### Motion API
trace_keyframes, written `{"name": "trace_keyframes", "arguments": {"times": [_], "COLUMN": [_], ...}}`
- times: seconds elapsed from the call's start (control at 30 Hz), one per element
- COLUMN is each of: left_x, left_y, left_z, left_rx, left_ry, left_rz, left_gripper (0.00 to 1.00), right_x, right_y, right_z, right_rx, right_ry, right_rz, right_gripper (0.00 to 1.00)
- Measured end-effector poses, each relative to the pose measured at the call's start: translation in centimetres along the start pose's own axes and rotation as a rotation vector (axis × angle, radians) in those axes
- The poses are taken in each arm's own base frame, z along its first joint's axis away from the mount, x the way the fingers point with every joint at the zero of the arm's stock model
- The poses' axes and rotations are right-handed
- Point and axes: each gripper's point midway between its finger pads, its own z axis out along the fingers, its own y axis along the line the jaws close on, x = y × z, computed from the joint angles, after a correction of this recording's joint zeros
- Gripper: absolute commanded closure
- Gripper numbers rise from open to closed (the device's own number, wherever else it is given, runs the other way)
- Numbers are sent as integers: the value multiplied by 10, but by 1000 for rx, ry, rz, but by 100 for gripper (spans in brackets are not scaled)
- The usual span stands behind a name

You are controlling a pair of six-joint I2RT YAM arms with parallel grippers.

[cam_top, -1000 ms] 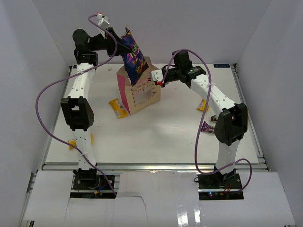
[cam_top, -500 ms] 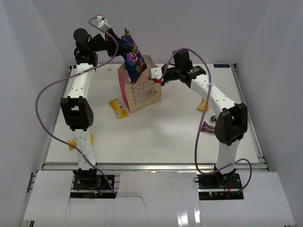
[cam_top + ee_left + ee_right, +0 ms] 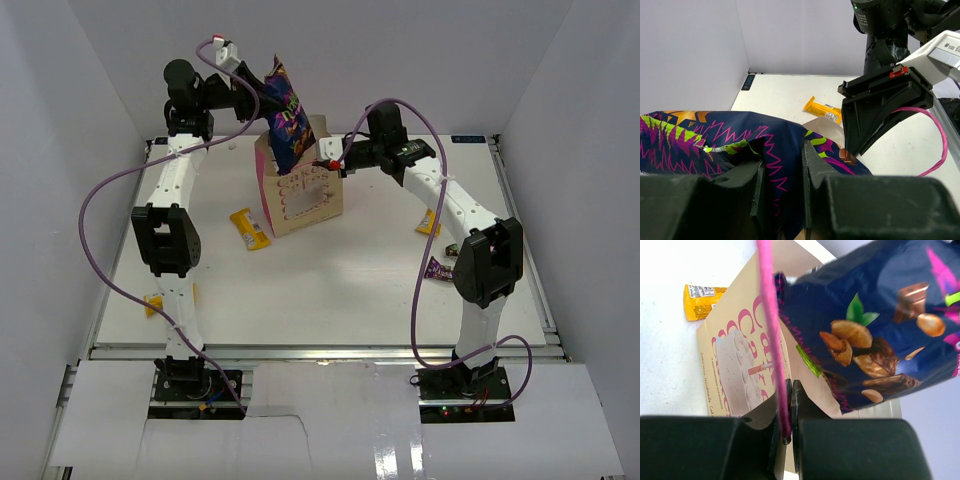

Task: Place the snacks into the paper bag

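Note:
The large purple chip bag (image 3: 287,120) hangs tilted over the open top of the paper bag (image 3: 305,205), its lower end at the opening. My left gripper (image 3: 260,92) is shut on the chip bag's upper part; in the left wrist view the fingers (image 3: 782,155) pinch the glossy film (image 3: 715,135). My right gripper (image 3: 331,163) is shut on the paper bag's right rim. The right wrist view shows the jaws (image 3: 790,390) pressed on the tan wall (image 3: 740,350), with the chip bag (image 3: 880,325) just above.
A yellow bar (image 3: 250,227) lies left of the paper bag. Another yellow bar (image 3: 155,303) sits by the left arm, and one more (image 3: 428,222) by the right arm. A small purple packet (image 3: 438,268) lies near the right arm's elbow. White walls enclose the table.
My left gripper has swung right with the chip bag, bringing it more over the bag's opening. The right gripper and the paper bag have barely moved.

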Motion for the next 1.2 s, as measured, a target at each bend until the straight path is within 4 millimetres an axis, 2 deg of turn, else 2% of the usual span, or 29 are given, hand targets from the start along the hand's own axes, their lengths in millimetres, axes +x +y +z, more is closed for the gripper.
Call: {"name": "trace_keyframes", "arguments": {"times": [0.23,0.4,0.43,0.53,0.6,0.7,0.77,0.87,1.07,1.2], "left_x": [6,22,26,37,44,46,40,19,-44,-78], "left_y": [1,4,4,4,4,6,7,1,-22,-47], "left_z": [5,6,6,9,12,17,19,21,19,11], "left_rx": [3,-3,-4,-10,-19,-36,-52,-65,-95,-165], "left_ry": [4,13,16,23,27,26,20,8,-30,-57], "left_rz": [35,3,-4,-32,-48,-52,-37,2,123,166], "left_gripper": [100,100,93,82,63,56,55,53,53,53], "right_x": [-2,-1,0,3,6,10,13,17,22,24], "right_y": [-3,-9,-10,-15,-18,-20,-21,-22,-15,-17], "right_z": [0,0,-1,-1,-1,1,1,2,7,7], "right_rx": [12,39,45,67,80,93,99,107,95,105], "right_ry": [-5,4,9,25,36,45,53,66,68,77], "right_rz": [11,28,32,40,46,53,53,56,49,23], "right_gripper": [92,92,92,92,92,92,92,92,92,92]}}
